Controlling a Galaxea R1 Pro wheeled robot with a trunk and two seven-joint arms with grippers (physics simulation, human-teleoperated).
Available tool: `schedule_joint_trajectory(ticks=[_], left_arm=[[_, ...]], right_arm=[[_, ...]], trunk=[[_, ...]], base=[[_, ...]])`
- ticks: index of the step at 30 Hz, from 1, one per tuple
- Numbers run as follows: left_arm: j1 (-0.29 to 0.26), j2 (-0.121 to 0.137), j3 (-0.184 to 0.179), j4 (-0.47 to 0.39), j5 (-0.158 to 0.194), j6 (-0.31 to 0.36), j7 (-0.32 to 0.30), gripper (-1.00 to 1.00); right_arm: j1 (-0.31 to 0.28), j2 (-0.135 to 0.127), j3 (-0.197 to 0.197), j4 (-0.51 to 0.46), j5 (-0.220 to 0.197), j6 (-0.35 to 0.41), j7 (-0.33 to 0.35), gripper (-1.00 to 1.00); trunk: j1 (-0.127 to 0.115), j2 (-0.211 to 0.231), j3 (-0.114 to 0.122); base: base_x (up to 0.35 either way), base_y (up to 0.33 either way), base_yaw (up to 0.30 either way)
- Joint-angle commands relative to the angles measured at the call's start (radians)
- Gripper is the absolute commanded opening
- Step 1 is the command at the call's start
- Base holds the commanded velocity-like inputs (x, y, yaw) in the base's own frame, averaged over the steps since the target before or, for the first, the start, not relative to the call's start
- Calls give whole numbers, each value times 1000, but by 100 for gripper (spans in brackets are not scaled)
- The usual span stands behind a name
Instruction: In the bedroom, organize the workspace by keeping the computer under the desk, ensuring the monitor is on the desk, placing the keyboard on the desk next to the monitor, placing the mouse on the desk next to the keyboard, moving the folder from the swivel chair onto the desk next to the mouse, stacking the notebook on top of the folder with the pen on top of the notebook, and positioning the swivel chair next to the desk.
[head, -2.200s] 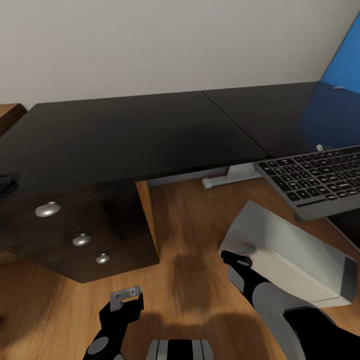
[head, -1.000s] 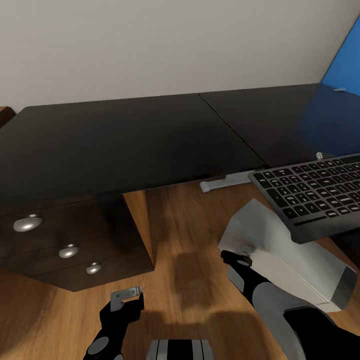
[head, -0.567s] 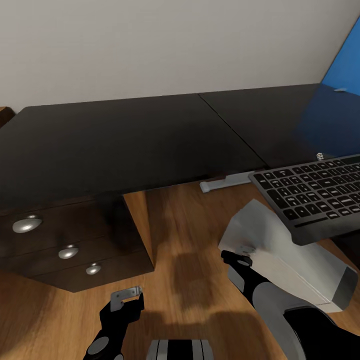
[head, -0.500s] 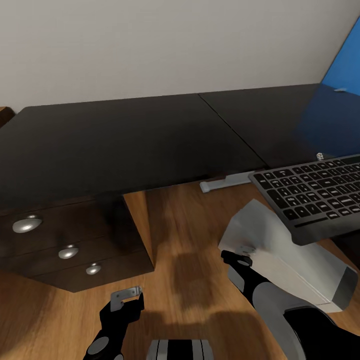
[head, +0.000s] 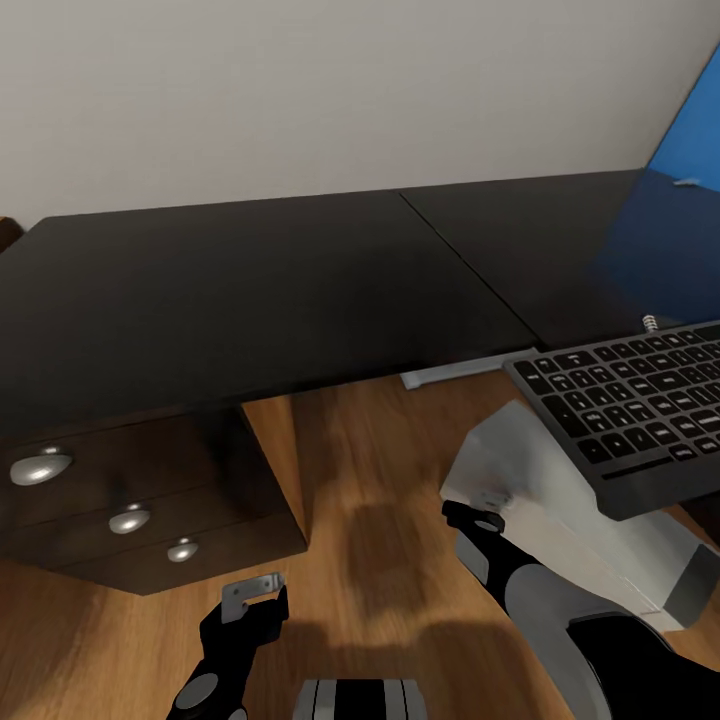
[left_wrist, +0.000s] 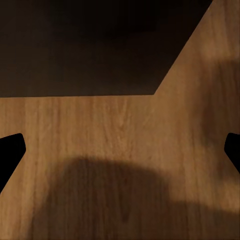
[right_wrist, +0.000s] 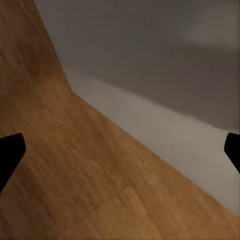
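The black desk (head: 260, 290) spans the head view. A black keyboard (head: 630, 410) lies at its right, sticking out past the front edge. Below it the grey computer case (head: 560, 510) lies on the wooden floor. A blue monitor screen (head: 692, 135) shows at the upper right corner. My left gripper (head: 252, 597) hangs open over bare floor in front of the drawers; its fingertips (left_wrist: 9, 150) stand wide apart. My right gripper (head: 478, 517) is open beside the case's near corner, with the grey case (right_wrist: 165, 65) and floor ahead of it.
A dark drawer unit (head: 120, 500) with three silver knobs stands under the desk's left part. A pale bar (head: 450, 372) lies on the floor under the desk. A small metal spiral (head: 650, 322) peeks out behind the keyboard. Wooden floor (head: 370, 480) lies between drawers and case.
The whole picture has shifted: the camera moved, so the drawers now sit further left and lower and the keyboard lower right. Both grippers keep their pose and stay open.
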Motion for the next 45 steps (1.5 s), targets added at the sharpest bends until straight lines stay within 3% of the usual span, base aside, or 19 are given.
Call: schedule_joint_trajectory(ticks=[1,22,45], left_arm=[[0,0,-1,-2,10,2,8,100],[0,0,-1,-2,10,1,8,100],[0,0,-1,-2,10,1,8,100]], right_arm=[[-1,0,8,1,-11,-4,-4,100],[-1,0,8,1,-11,-4,-4,100],[-1,1,8,1,-11,-4,-4,100]], trunk=[[0,0,-1],[0,0,-1],[0,0,-1]], base=[[9,0,0],[-5,4,0],[-258,178,0]])
